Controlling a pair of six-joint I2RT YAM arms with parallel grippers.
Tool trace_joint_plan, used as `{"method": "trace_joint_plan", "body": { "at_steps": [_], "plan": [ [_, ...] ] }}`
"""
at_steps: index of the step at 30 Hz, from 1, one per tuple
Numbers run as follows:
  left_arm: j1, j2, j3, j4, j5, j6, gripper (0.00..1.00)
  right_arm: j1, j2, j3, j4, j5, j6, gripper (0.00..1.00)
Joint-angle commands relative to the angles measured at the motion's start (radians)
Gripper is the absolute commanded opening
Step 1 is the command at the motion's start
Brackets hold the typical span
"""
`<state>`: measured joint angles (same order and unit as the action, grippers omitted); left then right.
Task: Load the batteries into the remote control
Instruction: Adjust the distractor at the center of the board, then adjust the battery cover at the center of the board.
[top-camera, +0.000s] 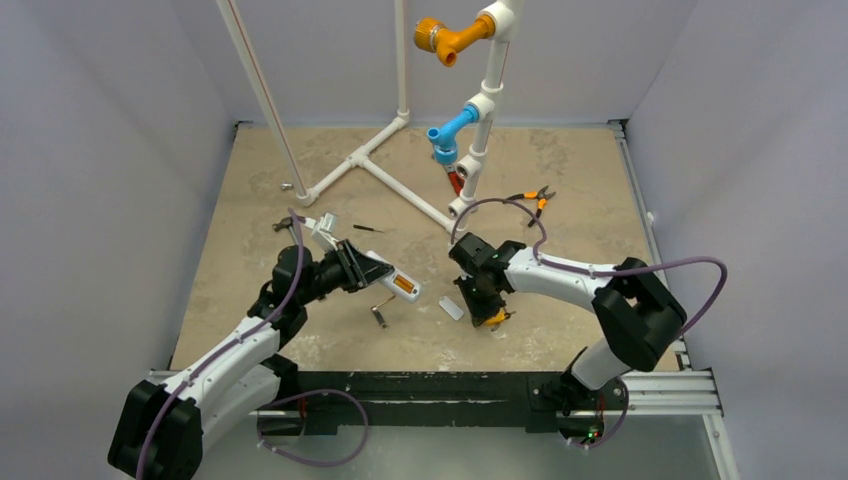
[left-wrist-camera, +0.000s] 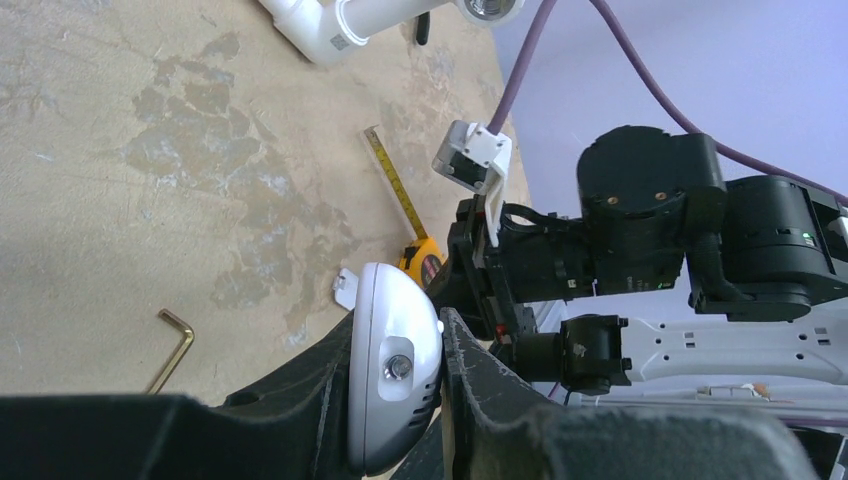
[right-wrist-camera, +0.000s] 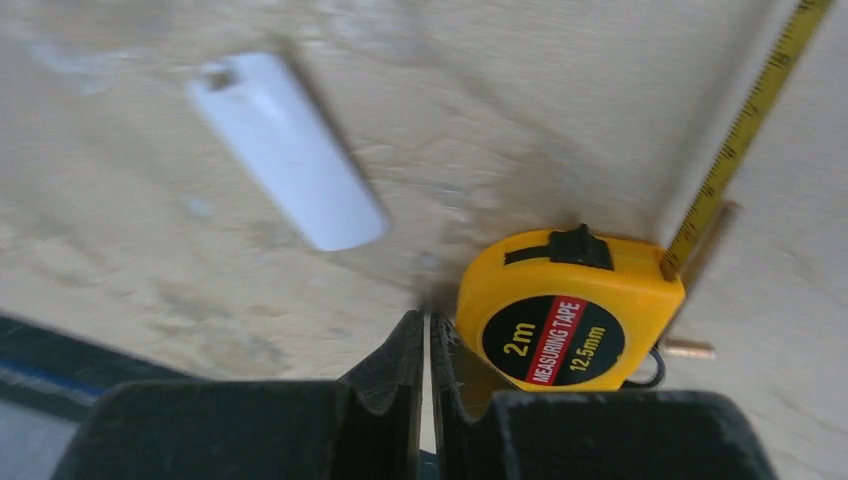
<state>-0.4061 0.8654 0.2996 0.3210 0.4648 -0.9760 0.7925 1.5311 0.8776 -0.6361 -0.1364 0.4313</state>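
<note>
Mostly done, judging from the overhead view: seeing two orange-copper cylindrical batteries (top-camera: 405, 287) lying in the open bay of the slim white rectangular plastic remote control (left-wrist-camera: 390, 300). Gripping that remote control by one end with the left gripper (left-wrist-camera: 398, 345), fingers (left-wrist-camera: 490, 400) clenched on the rounded white casing, bay end pointing toward the other arm; hanging clear of the beige stone-look tabletop (top-camera: 560, 160). Hovering the right gripper (right-wrist-camera: 428, 320) just beside the round yellow plastic tape measure (right-wrist-camera: 565, 320), jaws pressed almost together, grasping nothing as far as visible. Spotting a small copper-coloured stub (right-wrist-camera: 690, 350) poking out from behind the tape measure; likely a thin metal rod, too little showing to confirm. Noting the small flat white plastic plate (right-wrist-camera: 290, 150), probably the bay cover, lying on the tabletop between the arms. Reading the step in hand as fetching the bay cover. Next move calling for spreading the right jaws, working round the tape measure without shoving it, pinching the cover across its body, then lining it up with the bay while holding the remote control steady.
</note>
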Motion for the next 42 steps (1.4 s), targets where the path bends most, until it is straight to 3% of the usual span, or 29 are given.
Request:
{"method": "trace_joint_plan", "body": {
  "at_steps": [1,5,8,11,24,42],
  "plan": [
    [0.005,0.001,0.046,0.057,0.017,0.007,0.0,0.004,-0.004,0.08,-0.204,0.361,0.027,0.04],
    [0.004,0.004,0.05,0.059,0.017,0.006,0.0,0.004,-0.026,0.115,-0.241,0.475,0.04,0.04],
    [0.004,0.009,0.054,0.059,0.016,0.008,0.0,0.004,-0.035,0.099,-0.158,0.384,0.022,0.04],
    [0.005,0.009,0.056,0.057,0.017,0.008,0.0,0.004,-0.075,0.03,0.027,0.179,0.01,0.04],
    [0.006,-0.041,0.04,0.013,-0.006,0.02,0.0,0.006,-0.079,-0.152,0.328,0.193,0.043,0.0],
    [0.005,-0.015,0.037,0.049,-0.007,0.008,0.0,0.071,-0.033,-0.168,0.32,0.052,0.033,0.0]
  ]
}}
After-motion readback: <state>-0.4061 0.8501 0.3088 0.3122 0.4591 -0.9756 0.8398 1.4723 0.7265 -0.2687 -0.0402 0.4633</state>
